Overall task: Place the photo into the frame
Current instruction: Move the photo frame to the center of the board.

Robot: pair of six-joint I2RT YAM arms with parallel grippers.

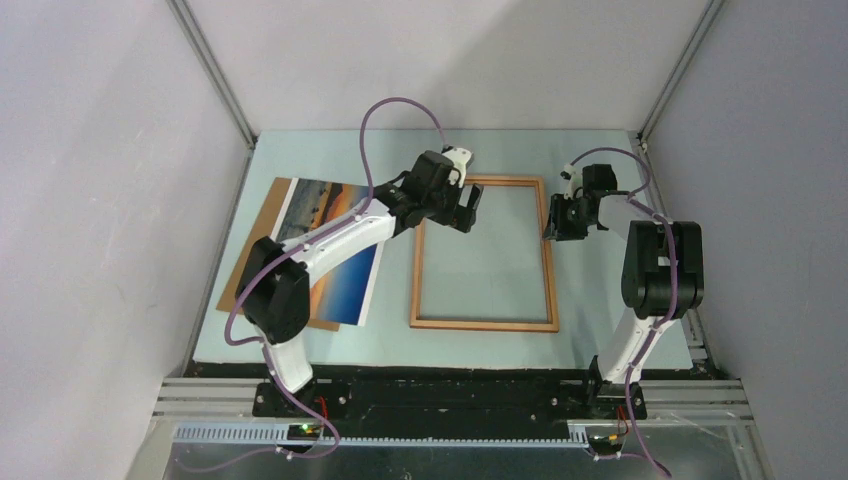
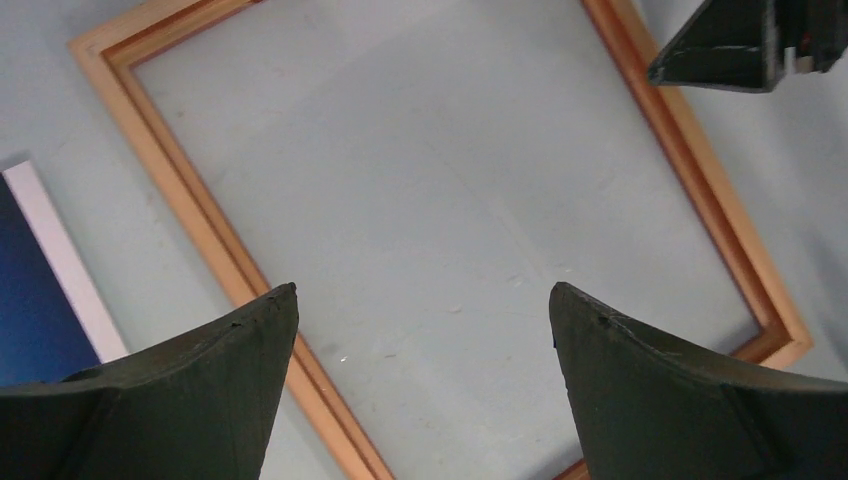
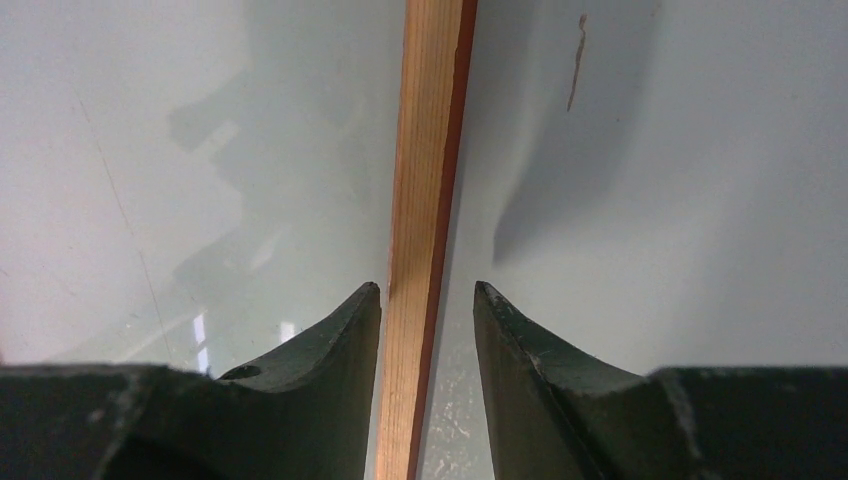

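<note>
Right jaws astride the frame [image 1: 485, 324]'s right rail, small gaps either side
Left jaws spread wide above frame's upper left; photo [image 1: 352, 272] on counter [image 1: 600, 320], left

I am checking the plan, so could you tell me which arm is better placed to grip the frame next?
Probably the right: the right tool straddles the frame at its right rail, while the left tool hangs open over the frame's upper left.
</note>
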